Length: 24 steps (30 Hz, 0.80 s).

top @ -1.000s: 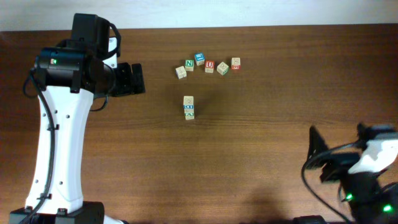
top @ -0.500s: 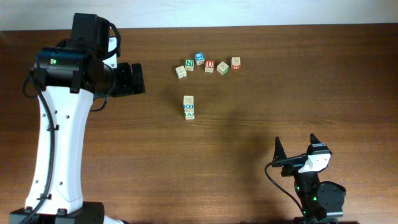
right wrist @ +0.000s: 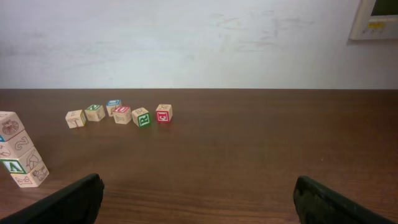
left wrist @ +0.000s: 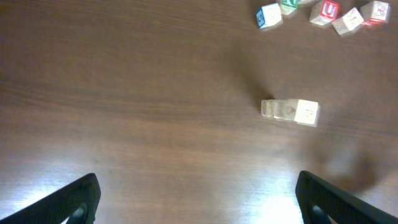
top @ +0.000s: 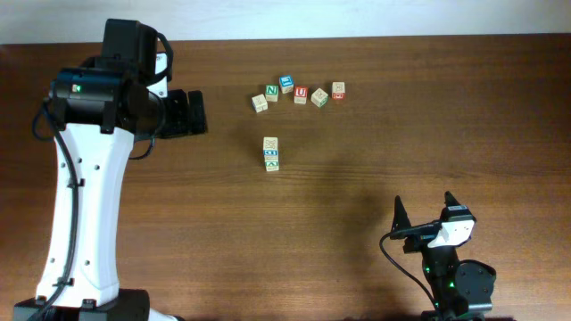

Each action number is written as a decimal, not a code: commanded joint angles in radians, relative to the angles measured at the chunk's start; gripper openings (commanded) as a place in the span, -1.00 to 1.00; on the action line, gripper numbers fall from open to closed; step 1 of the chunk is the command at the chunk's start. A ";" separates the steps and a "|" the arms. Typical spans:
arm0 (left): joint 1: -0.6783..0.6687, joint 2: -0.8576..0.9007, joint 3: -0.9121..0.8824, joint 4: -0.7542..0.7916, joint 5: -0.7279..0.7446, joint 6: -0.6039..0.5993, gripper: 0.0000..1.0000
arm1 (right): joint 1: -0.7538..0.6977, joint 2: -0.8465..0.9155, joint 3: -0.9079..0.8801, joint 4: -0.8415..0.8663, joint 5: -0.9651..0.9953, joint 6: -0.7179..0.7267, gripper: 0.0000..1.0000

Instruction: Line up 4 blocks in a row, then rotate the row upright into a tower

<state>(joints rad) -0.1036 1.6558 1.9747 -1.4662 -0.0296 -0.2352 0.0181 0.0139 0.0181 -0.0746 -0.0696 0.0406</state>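
left pincer (top: pixel 196 114): fingers spread wide apart with nothing between them; it hangs over bare wood on the left, well apart from every cube.
right pincer (top: pixel 425 205): fingers also wide apart and holding nothing; low at the near right edge, facing the far cubes.
bench (top: pixel 401 116): dark brown wood grain.
stack of cubes (top: pixel 270 153): stands mid-bench, nearer than the row; in the right wrist view it is four cubes high and leans.
the 4 blocks: all lie in a loose row toward the far edge, beyond the stack, with two other cubes among them.
left pale block (top: pixel 260 103): natural wood with a faint mark on top; left end of the row, just beside the green n cube (top: pixel 271 91).
blue-faced block (top: pixel 286 84): bright blue top; farthest back in the row, between the green n cube and the red u cube (top: pixel 301 94).
right pale block (top: pixel 319 98): pale top, turned cornerwise; between the red u cube and the red-bordered block; the right wrist view shows a green mark on its side.
red-bordered block (top: pixel 338 90): red frame around a pale face; right end of the row.
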 commanded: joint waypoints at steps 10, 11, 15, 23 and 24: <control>0.014 -1.109 -1.295 1.218 -0.083 0.425 0.98 | -0.005 -0.011 -0.012 0.004 -0.005 -0.003 0.96; 0.031 -1.201 -1.420 1.305 -0.079 0.424 0.98 | -0.005 -0.011 -0.012 0.004 -0.005 -0.003 0.96; 0.074 -1.540 -1.822 1.460 -0.079 0.425 0.98 | -0.005 -0.011 -0.012 0.004 -0.005 -0.003 0.96; 0.120 -1.651 -1.966 1.387 -0.038 0.521 0.98 | -0.005 -0.011 -0.012 0.004 -0.005 -0.003 0.96; 0.120 -1.651 -1.966 1.387 -0.038 0.521 0.98 | -0.005 -0.011 -0.012 0.004 -0.005 -0.003 0.96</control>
<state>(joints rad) 0.0101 0.0147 0.0166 -0.0792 -0.0853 0.2626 0.0181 0.0101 0.0147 -0.0727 -0.0723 0.0410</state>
